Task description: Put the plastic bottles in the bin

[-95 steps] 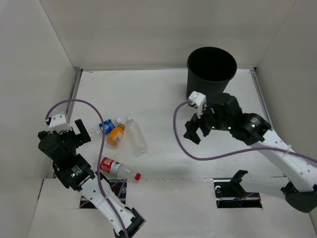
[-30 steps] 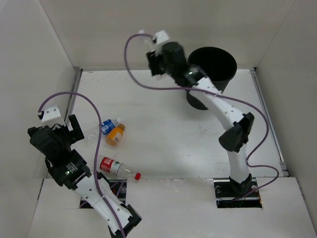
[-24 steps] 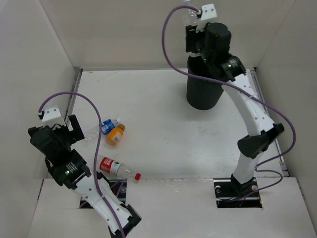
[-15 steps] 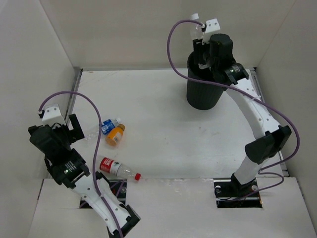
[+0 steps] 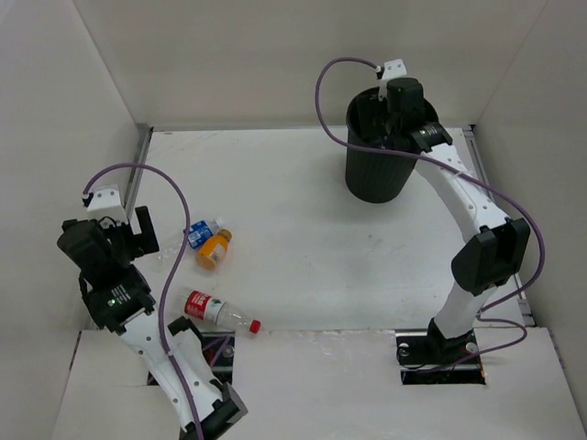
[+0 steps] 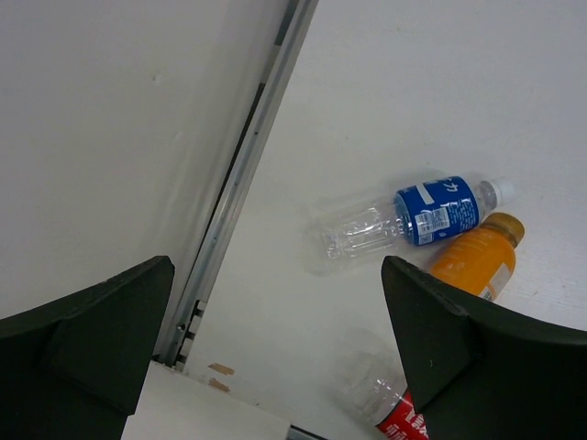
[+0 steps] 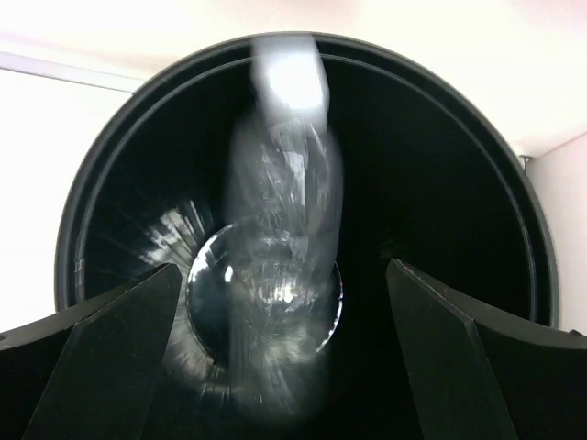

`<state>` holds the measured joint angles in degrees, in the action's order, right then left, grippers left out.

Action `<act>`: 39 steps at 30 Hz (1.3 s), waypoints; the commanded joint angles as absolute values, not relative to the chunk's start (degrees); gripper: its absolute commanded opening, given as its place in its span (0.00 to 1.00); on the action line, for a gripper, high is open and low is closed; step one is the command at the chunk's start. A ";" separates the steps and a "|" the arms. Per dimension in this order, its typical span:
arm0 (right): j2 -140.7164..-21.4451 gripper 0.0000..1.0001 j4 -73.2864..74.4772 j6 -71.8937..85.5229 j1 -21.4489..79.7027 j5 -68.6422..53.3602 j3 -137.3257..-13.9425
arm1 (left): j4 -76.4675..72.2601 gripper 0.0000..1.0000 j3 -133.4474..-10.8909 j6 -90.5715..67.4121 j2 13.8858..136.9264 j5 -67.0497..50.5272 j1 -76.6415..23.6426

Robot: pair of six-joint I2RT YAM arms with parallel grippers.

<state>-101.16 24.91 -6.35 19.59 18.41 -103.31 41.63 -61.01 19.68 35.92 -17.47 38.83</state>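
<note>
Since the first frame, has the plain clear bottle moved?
Yes. The clear bottle left its spot right of the orange bottle and is now in the bin's mouth.

The right tool [image 7: 282, 268] points slightly down at full forward reach, jaws spread wide; the left tool [image 6: 277, 266] hovers raised, tilted downward, jaws equally apart.

the plain clear bottle [image 7: 280, 211] is a streaked blur inside the bin [image 7: 440, 183] (its upper end washes out to white), so its pose cannot be read. the red-label bottle [image 6: 385, 412] is cut by the left wrist view's bottom edge, only a clear end and a corner of label showing.
</note>
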 commanded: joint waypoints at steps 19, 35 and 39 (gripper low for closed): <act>-55.39 1.00 26.79 -13.19 20.08 9.24 -91.15 | 44.64 1.00 -58.45 59.40 59.22 -35.86 21.42; -49.49 1.00 42.45 -5.54 2.42 0.88 -101.87 | 46.24 1.00 -56.94 72.77 76.02 -22.14 10.33; -48.87 1.00 43.15 -4.57 0.93 0.26 -101.25 | 45.44 1.00 -60.90 73.12 80.14 -22.85 12.96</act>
<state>-49.15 42.26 -6.59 1.89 2.28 -99.81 47.22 -57.01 70.74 78.46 -22.61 11.25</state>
